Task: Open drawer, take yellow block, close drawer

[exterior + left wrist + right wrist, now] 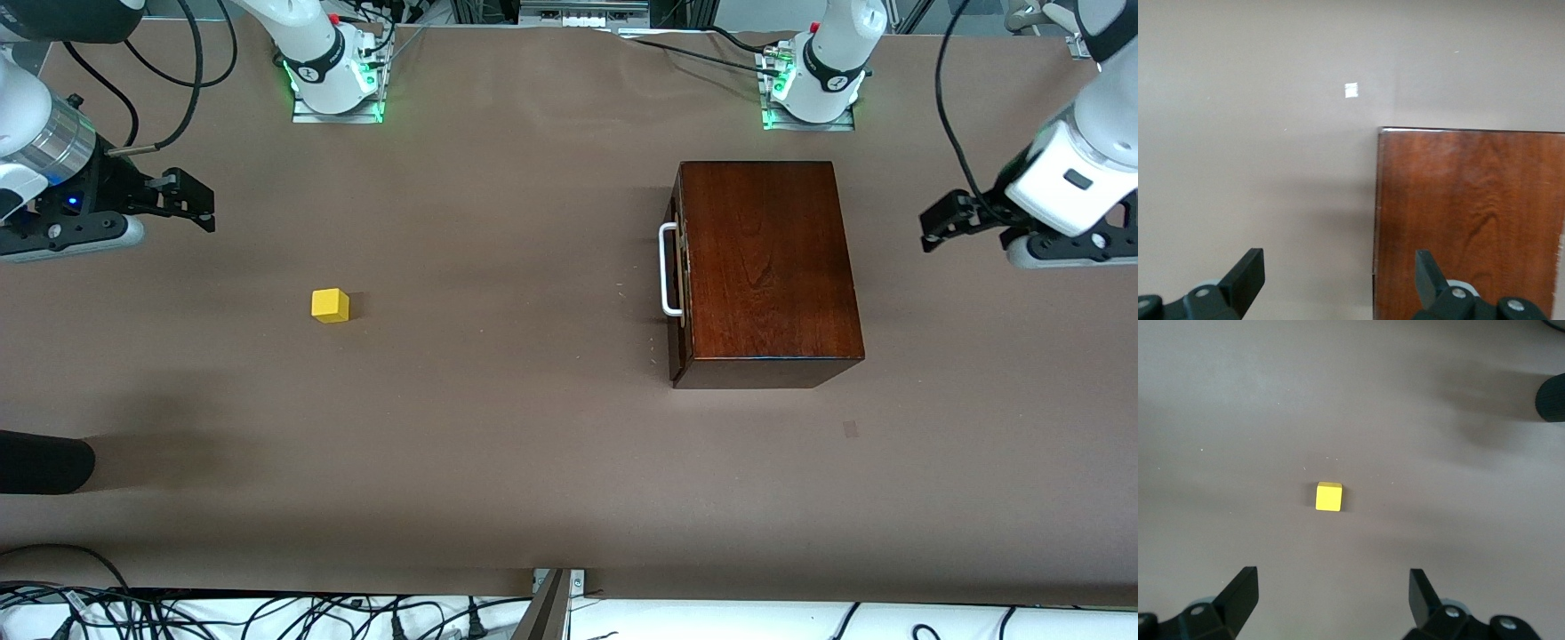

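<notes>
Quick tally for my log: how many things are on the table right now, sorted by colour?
Yellow: 1, the yellow block lying out on the table toward the right arm's end.
Dark reddish-brown: 1, the wooden box with its drawer shut.
Total: 2

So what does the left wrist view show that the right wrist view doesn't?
Only the left wrist view shows the wooden box, its corner under the open left tool, plus a pale mark on the table. Only the right wrist view shows the yellow block lying loose on the table ahead of the open right tool, and a dark rounded object at the view's edge. Both share the bare brown table and a pair of black fingers spread wide, holding nothing.
</notes>
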You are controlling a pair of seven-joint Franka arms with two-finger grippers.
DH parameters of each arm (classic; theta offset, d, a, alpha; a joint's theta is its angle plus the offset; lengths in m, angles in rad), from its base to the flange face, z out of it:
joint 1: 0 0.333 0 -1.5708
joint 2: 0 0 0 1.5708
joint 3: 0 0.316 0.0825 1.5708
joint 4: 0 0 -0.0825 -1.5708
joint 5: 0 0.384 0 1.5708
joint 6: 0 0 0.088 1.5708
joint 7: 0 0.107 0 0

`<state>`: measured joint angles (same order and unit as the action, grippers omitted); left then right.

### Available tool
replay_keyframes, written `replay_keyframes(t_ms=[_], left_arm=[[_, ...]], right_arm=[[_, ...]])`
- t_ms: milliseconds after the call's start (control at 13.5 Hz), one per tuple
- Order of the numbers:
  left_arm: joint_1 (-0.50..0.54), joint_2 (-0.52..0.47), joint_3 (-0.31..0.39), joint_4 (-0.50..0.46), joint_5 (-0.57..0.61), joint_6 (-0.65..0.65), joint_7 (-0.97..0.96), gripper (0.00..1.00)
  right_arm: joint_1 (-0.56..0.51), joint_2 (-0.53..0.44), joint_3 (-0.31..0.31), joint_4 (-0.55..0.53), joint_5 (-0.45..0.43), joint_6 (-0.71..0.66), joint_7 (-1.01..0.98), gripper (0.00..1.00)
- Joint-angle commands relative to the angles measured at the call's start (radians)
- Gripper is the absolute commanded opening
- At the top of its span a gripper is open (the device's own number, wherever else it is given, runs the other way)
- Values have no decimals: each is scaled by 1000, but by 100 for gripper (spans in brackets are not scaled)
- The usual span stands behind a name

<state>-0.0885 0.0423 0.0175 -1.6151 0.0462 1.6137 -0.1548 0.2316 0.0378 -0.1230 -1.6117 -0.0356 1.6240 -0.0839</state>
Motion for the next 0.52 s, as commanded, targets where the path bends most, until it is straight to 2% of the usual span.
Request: replay_keyframes(t_ms=[0, 221, 443], left_arm=[[25, -48, -14, -34, 27, 18, -12, 100], [96, -50, -70, -31, 18, 15, -14, 100], [99, -52, -71, -26, 17, 12, -14, 100]], right_arm=[[-9, 7, 3, 19, 20, -19, 24, 100], [-8, 7, 5, 19, 20, -19, 50, 100], [-8, 7, 3, 19, 25, -21, 50, 100]])
